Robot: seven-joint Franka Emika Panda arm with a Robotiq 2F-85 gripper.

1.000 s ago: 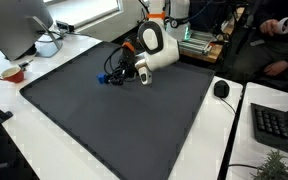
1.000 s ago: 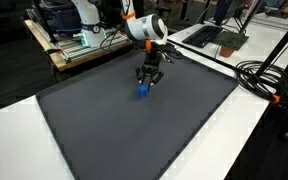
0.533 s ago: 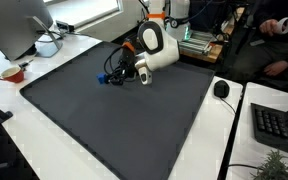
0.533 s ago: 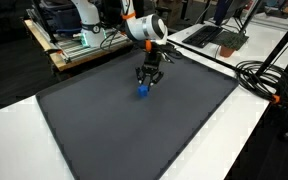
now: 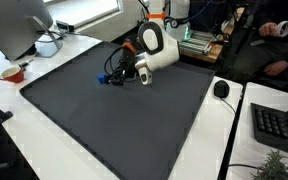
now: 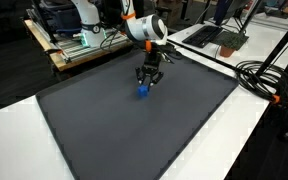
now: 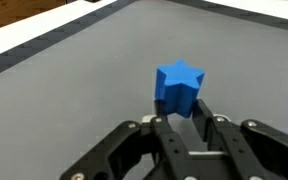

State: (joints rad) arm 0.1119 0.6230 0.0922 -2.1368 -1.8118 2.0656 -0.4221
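A blue star-shaped block rests on the dark grey mat. It sits between the two black fingers of my gripper, which press against its sides. In both exterior views the gripper reaches down to the mat near its far edge, with the blue block at its tips. The white arm bends over it.
The mat covers a white table. A monitor, a white object and a red mug stand at one side. A mouse and keyboard lie at another. Black cables run beside the mat.
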